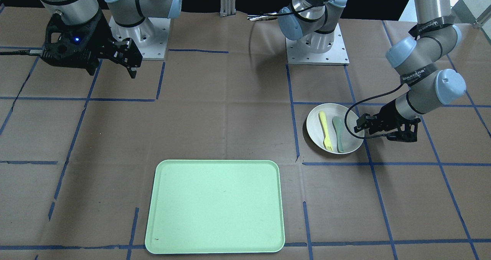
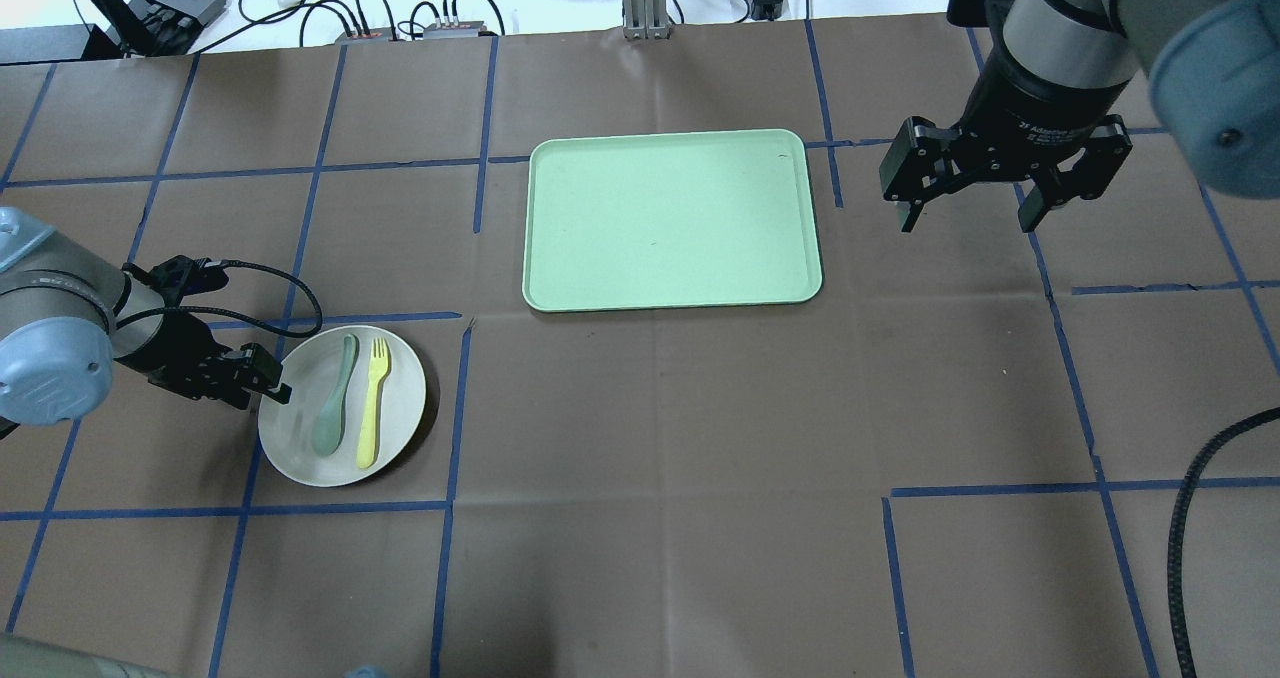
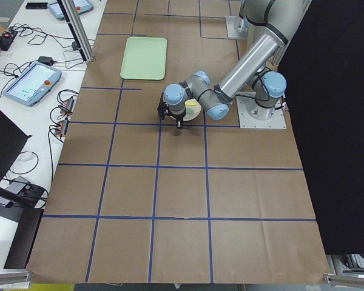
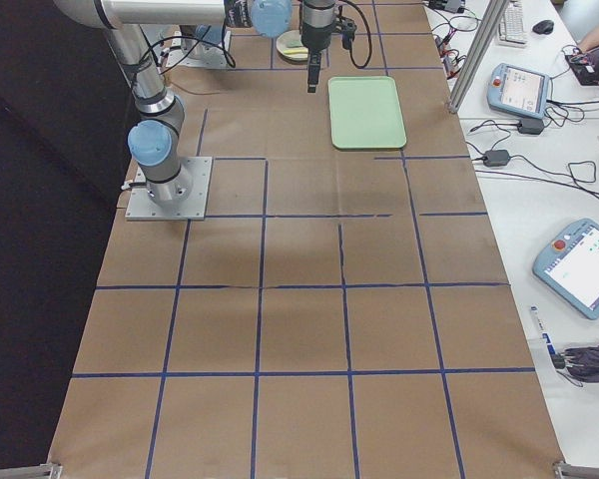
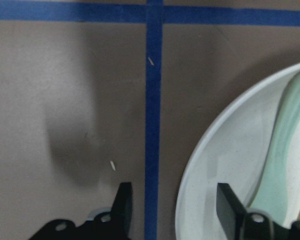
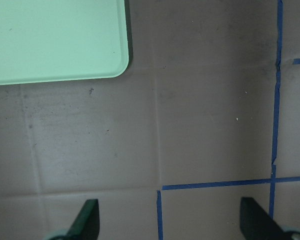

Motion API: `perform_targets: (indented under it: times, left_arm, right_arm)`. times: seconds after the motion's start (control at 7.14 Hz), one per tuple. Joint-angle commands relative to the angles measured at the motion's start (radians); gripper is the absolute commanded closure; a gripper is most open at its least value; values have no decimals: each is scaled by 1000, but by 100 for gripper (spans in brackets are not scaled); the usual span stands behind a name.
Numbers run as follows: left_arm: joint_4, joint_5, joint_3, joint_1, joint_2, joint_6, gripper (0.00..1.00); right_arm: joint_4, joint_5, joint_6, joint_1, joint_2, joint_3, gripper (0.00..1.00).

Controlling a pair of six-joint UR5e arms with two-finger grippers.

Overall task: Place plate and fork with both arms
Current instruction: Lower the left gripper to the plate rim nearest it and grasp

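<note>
The off-white plate (image 2: 296, 446) lies on the table at my left, with the pale yellow fork (image 2: 372, 413) and a grey-green spoon (image 2: 333, 413) side by side in it. It also shows in the front view (image 1: 315, 130), with the fork (image 1: 325, 129). My left gripper (image 2: 265, 385) is open and low at the plate's outer edge. In the left wrist view the gripper (image 5: 175, 205) straddles the plate's rim (image 5: 200, 165), one finger outside and one over the plate. My right gripper (image 2: 968, 208) is open and empty, held above the table to the right of the tray.
The pale green tray (image 2: 670, 218) lies empty at the table's far middle; its corner shows in the right wrist view (image 6: 55, 35). Brown paper with blue tape lines covers the table. Cables and tablets lie beyond the far edge.
</note>
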Motion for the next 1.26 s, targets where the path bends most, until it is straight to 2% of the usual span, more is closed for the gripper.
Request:
perform_targets:
  times: [0.0, 0.42, 0.84, 1.12]
  left_arm:
    - [0, -7, -10, 0, 3, -1, 48]
    - [0, -34, -10, 0, 6, -1, 75]
    - [0, -36, -10, 0, 6, 0, 88]
    - [2, -38, -4, 0, 19, 0, 90]
  right_arm:
    - [0, 0, 0, 0, 0, 0, 0]
    - [-3, 0, 0, 0, 0, 0, 0]
    - [-2, 0, 0, 0, 0, 0, 0]
    - [-2, 0, 0, 0, 0, 0, 0]
